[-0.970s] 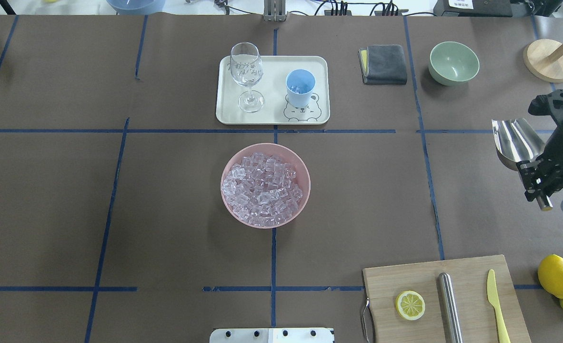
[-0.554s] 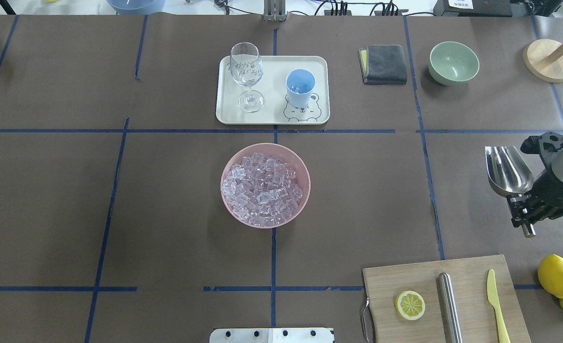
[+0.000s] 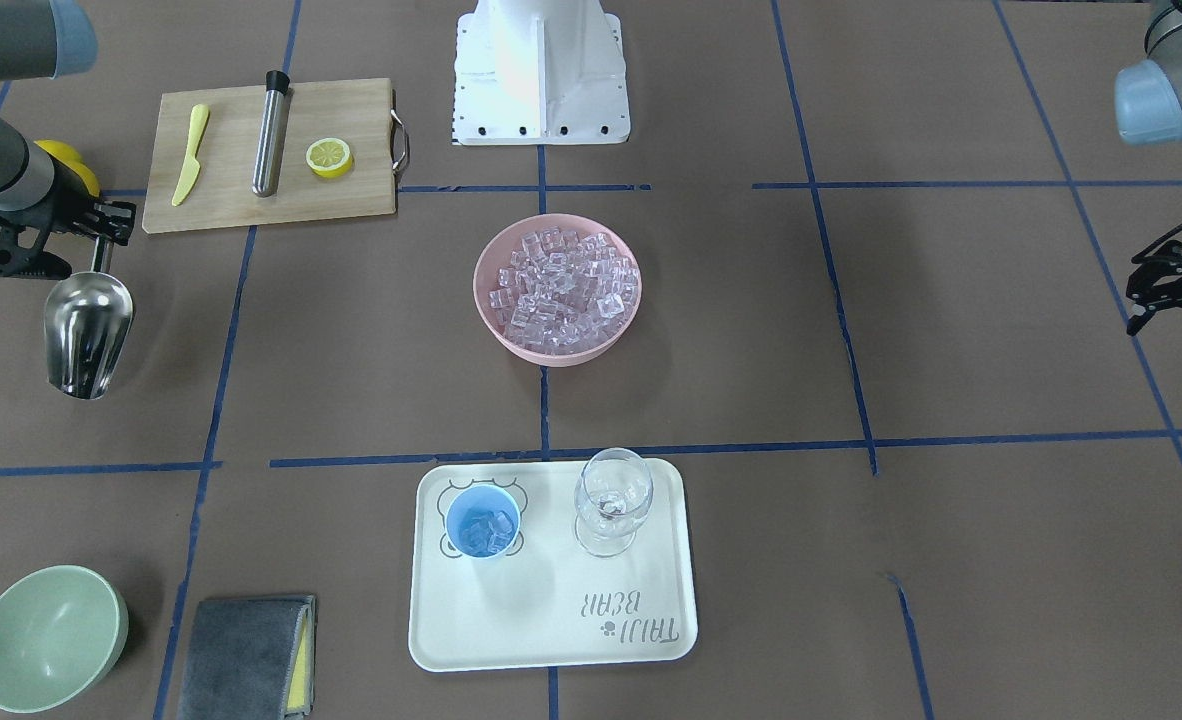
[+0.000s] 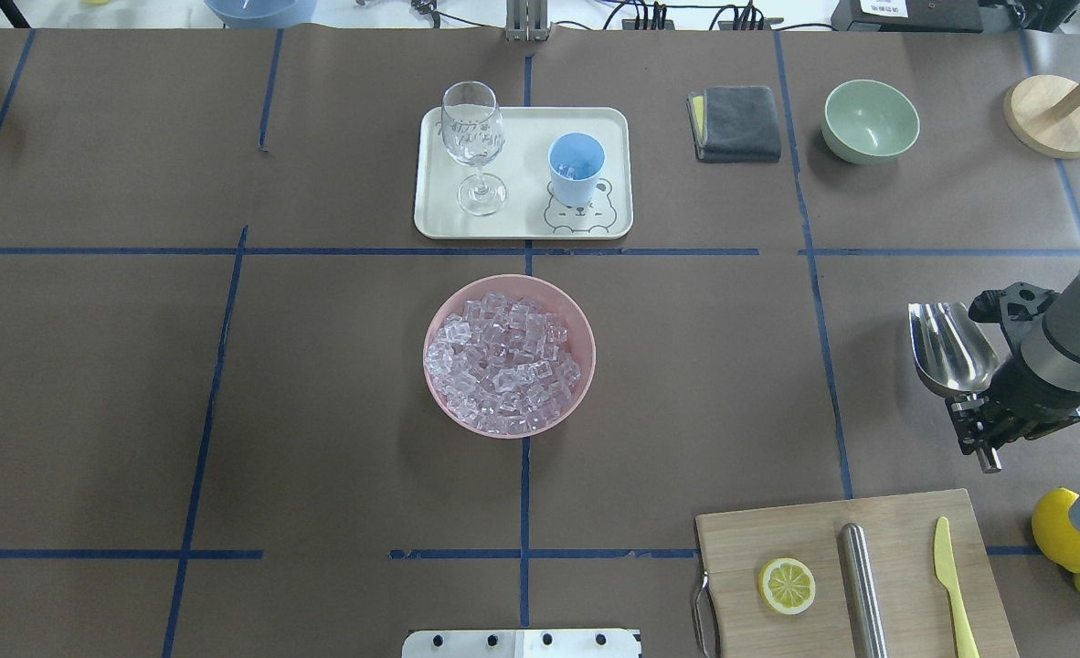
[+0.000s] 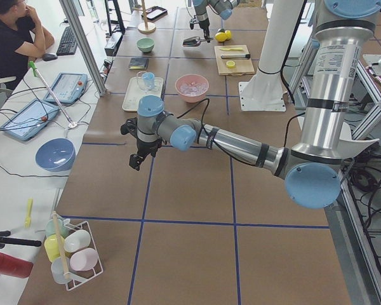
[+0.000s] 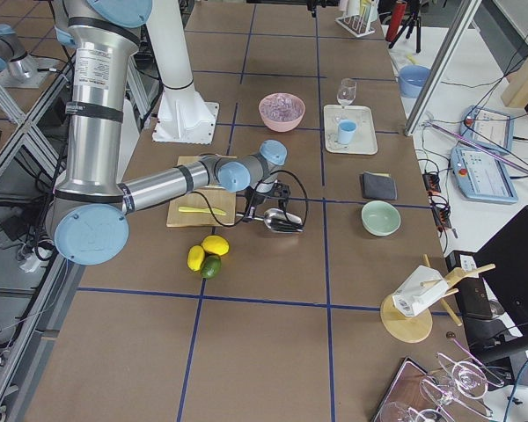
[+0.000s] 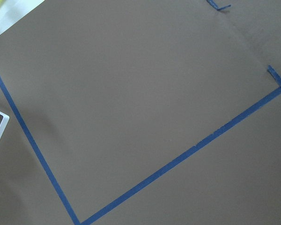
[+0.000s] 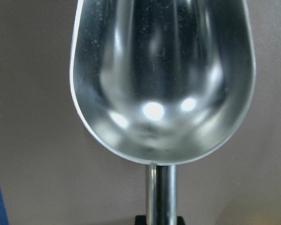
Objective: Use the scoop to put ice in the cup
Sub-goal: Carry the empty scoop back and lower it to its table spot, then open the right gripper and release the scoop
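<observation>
The steel scoop [image 4: 949,348] is held by its thin handle in my right gripper [image 4: 980,429], which is shut on it at the table's right side. In the right wrist view the scoop's trough [image 8: 161,79] is empty. The ice [image 4: 503,364] is heaped in a pink bowl [image 4: 578,322] at the table's centre, far left of the scoop. The light blue cup [image 4: 576,169] stands on a white tray [image 4: 522,227] behind the bowl, with a few cubes in it [image 3: 486,528]. My left gripper [image 3: 1139,295] hangs open and empty over bare table, far off on the other side.
A stemmed glass [image 4: 473,137] shares the tray with the cup. Just in front of the scoop lies a wooden board [image 4: 905,594] with a lemon slice, a steel cylinder and a yellow knife, with lemons [image 4: 1061,535] beside it. A grey cloth [image 4: 736,123] and green bowl [image 4: 870,120] sit behind.
My right arm has carried the scoop toward the robot and slightly inward, closer to the wooden board, and has lowered it toward the table. Nothing else has moved.
</observation>
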Robot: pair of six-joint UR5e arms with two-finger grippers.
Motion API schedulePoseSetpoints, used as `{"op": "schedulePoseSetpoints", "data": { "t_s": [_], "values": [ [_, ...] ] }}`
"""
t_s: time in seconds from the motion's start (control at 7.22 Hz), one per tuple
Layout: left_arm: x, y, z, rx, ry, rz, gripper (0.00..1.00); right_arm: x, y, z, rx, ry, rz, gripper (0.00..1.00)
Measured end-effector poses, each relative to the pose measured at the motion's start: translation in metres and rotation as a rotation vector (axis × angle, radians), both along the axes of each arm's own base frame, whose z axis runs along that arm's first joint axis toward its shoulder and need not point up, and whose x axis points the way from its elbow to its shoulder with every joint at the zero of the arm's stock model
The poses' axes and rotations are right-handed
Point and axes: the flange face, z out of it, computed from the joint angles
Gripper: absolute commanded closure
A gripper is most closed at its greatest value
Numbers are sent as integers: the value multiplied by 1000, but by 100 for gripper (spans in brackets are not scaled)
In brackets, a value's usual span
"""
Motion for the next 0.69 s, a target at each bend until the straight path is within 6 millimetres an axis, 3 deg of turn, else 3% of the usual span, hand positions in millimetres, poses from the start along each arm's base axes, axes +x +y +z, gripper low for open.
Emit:
{"op": "schedulePoseSetpoints", "data": {
  "t_s": [0.28, 0.42, 0.69],
  "values": [
    [1, -1, 1, -1, -1, 1, 0, -4, 0, 3, -2, 4, -7, 32],
    [1, -1, 1, -1, -1, 1, 0, -5, 0, 5, -3, 5, -10, 0],
    [1, -1, 1, -2, -1, 1, 0, -6, -1, 2, 13, -7, -13, 0]
  ]
}}
